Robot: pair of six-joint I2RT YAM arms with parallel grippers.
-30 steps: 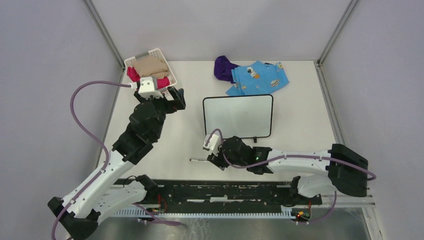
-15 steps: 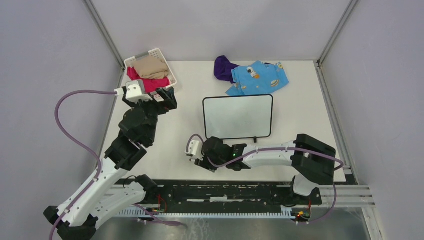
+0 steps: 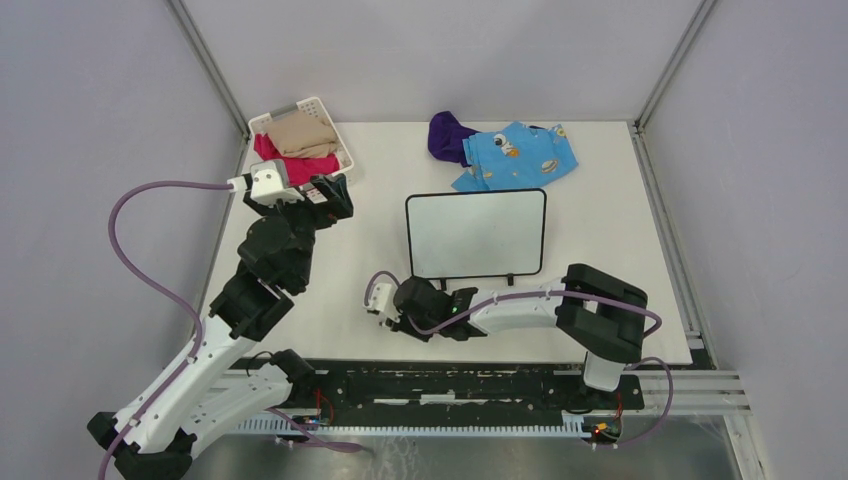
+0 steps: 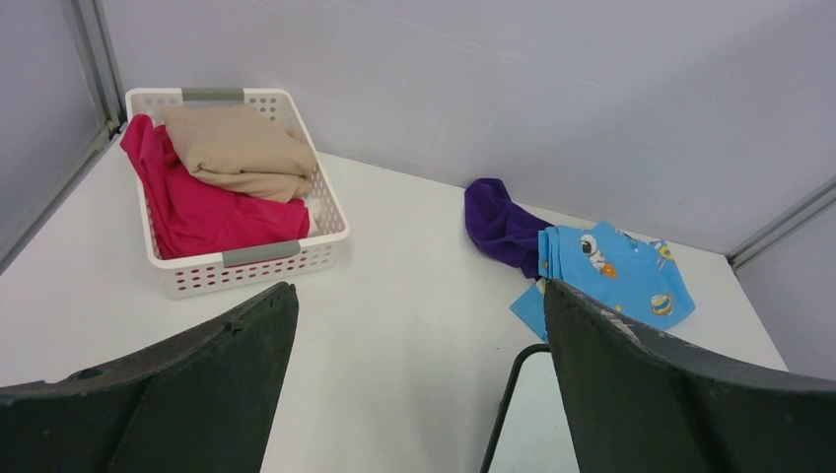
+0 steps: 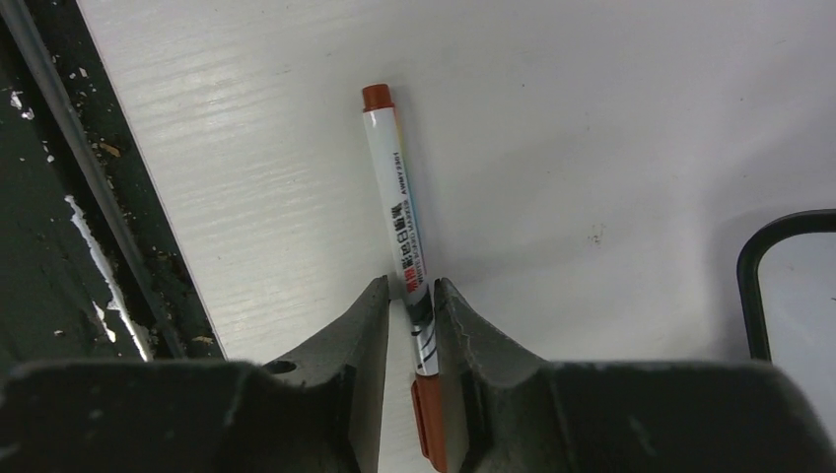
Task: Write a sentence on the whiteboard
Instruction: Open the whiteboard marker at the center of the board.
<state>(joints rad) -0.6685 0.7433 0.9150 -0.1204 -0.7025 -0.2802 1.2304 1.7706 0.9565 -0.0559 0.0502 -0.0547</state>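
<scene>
White-barrelled marker (image 5: pixel 406 227), reddish-brown at both ends, lies flat on the table (image 3: pixel 600 250) close to its near edge. Right gripper (image 5: pixel 411 288) is down over it, jaws narrowed to a slit that straddles the barrel. One finger (image 5: pixel 453 335) sits against the marker. A thin sliver of table shows between the barrel and the other finger, so the jaws are not quite clamped.

Whiteboard (image 3: pixel 476 233) lies flat at mid-table, black frame, face white. It is just beyond the right gripper, to the far right of it. One rounded corner shows in the right wrist view, apart from the marker.

Left gripper (image 4: pixel 419 288) hangs above the far-left part of the table, jaws spread wide, nothing between them. Slatted basket (image 4: pixel 246 261) is just beyond it.
</scene>
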